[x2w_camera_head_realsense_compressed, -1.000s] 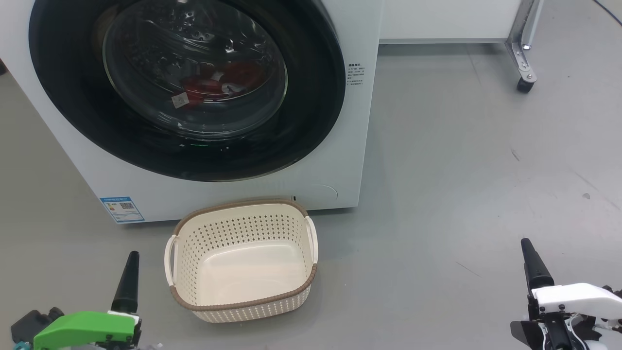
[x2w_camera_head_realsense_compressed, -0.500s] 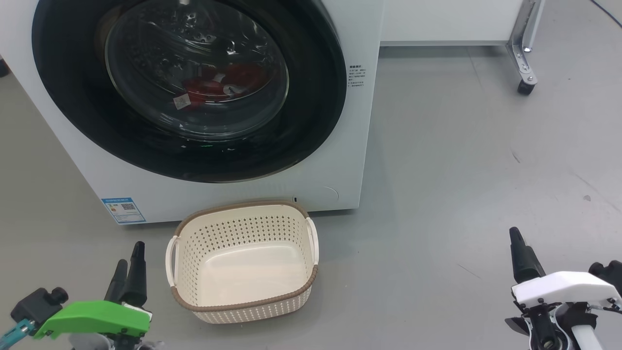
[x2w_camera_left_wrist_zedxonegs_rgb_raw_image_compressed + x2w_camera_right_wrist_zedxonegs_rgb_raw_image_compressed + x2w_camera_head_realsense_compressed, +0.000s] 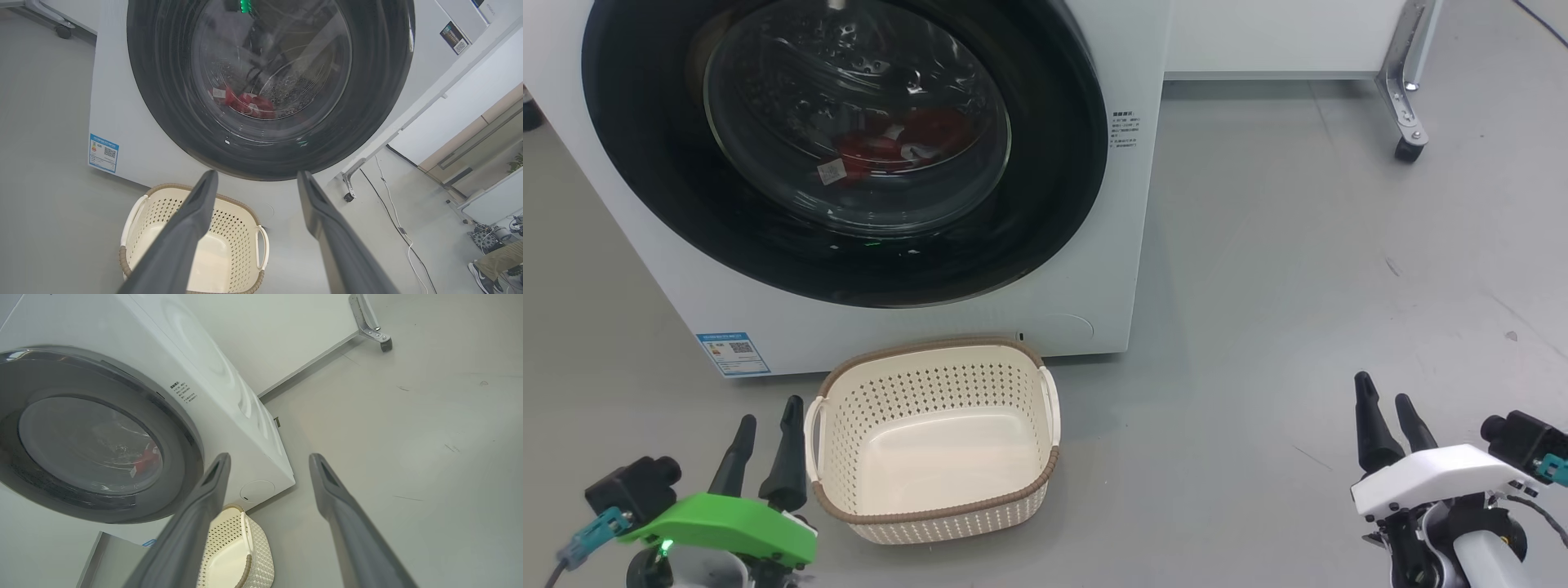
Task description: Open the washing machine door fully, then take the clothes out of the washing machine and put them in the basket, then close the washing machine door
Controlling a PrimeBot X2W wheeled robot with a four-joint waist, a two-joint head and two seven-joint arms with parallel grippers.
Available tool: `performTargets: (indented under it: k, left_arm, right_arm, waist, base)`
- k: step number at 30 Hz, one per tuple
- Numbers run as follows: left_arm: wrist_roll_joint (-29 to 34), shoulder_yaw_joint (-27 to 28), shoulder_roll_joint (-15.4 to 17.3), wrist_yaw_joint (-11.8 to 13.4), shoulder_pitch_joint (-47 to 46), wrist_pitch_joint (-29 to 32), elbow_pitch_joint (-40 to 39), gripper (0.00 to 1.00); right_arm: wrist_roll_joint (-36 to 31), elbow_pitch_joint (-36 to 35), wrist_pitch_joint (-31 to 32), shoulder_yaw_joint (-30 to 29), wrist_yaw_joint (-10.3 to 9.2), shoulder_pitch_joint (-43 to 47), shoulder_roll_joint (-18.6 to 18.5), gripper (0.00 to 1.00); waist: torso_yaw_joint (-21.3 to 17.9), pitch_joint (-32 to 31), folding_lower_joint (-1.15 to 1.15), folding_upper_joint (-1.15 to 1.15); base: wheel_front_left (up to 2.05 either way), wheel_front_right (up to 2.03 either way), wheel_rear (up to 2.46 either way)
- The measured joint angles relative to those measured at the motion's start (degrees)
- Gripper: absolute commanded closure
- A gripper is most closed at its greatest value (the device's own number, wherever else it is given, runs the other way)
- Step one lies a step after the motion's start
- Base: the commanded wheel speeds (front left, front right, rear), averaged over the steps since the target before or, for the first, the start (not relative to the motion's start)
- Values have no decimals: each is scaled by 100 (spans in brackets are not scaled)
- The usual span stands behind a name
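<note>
Door (image 3: 1058,163) rigid, glossy rim likely slippery, hook its edge; clothes (image 3: 931,131) soft; left gripper (image 3: 765,433), right gripper (image 3: 1388,404) apart, empty

Washing machine door (image 3: 849,155) shut over drum, basket (image 3: 931,445) just below
</note>
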Motion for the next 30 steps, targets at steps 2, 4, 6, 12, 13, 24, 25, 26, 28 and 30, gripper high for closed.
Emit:
performTargets:
  k: [2,4,6,12,13,24,25,26,28,30]
  left_arm:
    - [148,-37,1,49,0,-22,4,0]
    - [310,-99,9,52,0,-68,25,0]
    - [435,-179,9,55,0,-114,40,0]
    - [795,-327,11,101,1,-226,189,0]
    - [866,-358,11,103,1,-248,193,0]
    - [1430,-513,3,179,0,-436,425,0]
    - [1485,-539,2,207,-1,-477,455,0]
    - [1539,-552,2,208,-2,-502,490,0]
    - [1704,-566,7,253,-4,-535,523,0]
    - [1827,-583,9,258,-13,-572,538,0]
  right_arm:
    - [-172,7,-40,63,-42,-8,-5,0]
    - [-325,20,-68,115,-46,-16,-8,0]
    - [-491,37,-109,162,-51,-32,-10,0]
    - [-925,99,-240,314,-53,-87,-16,0]
    - [-995,115,-260,341,-54,-87,-21,0]
    - [-1744,233,-448,549,-94,-93,-38,0]
    - [-1836,240,-464,572,-96,-94,-40,0]
    - [-1902,252,-495,597,-96,-96,-42,0]
    - [-2024,268,-533,635,-96,-97,-44,0]
    - [-2190,293,-570,660,-96,-99,-46,0]
  waist:
    - [3,-3,0,0]
    - [5,-8,0,0]
    - [7,-14,0,0]
    - [13,-29,0,0]
    - [13,-32,0,0]
    - [27,-60,0,0]
    - [29,-63,0,0]
    - [31,-65,0,0]
    - [35,-70,0,0]
    - [40,-74,0,0]
  base:
    - [0,0,0]
    - [0,0,0]
    - [0,0,0]
    - [0,0,0]
    - [0,0,0]
    - [0,0,0]
    - [0,0,0]
    - [0,0,0]
    - [0,0,0]
    - [0,0,0]
